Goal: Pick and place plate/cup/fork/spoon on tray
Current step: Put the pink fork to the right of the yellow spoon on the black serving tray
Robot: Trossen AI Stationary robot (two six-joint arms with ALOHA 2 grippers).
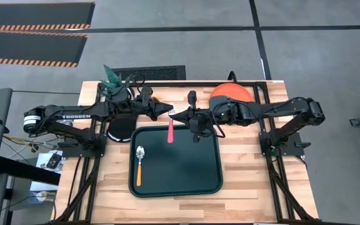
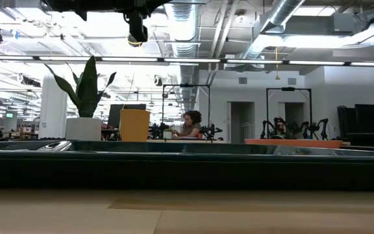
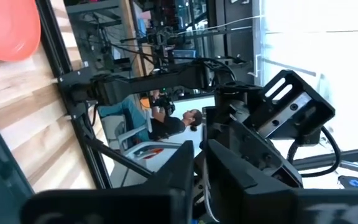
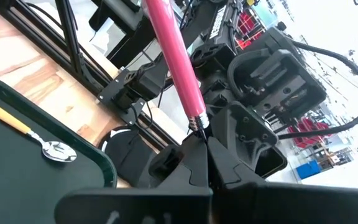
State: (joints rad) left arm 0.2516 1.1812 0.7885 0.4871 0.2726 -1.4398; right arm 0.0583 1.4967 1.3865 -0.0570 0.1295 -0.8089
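Observation:
The fork (image 1: 170, 131), with a pink handle, hangs over the far edge of the dark tray (image 1: 205, 181) in my right gripper (image 1: 175, 116), which is shut on it. My left gripper (image 1: 166, 111) is closing on the fork's tines, tip to tip with the right one. The spoon (image 1: 139, 164) lies flat on the tray's left part, bowl toward the far side. The orange-red plate (image 1: 231, 94) lies on the table at the far right, partly under my right arm. The cup (image 2: 135, 125) shows only in the low view, standing beyond the tray. My right gripper pinches the fork between its two fingers at the metal neck (image 4: 199, 123), just past the end of the pink handle. The handle (image 4: 173, 50) sticks out free beyond the fingertips. The fork is lifted clear of the tray.
A white pot with a green plant (image 1: 114, 78) stands at the far left behind my left arm. A black mat (image 1: 122, 128) lies left of the tray's far corner. Bare wood lies near the table's front edge and right of the tray.

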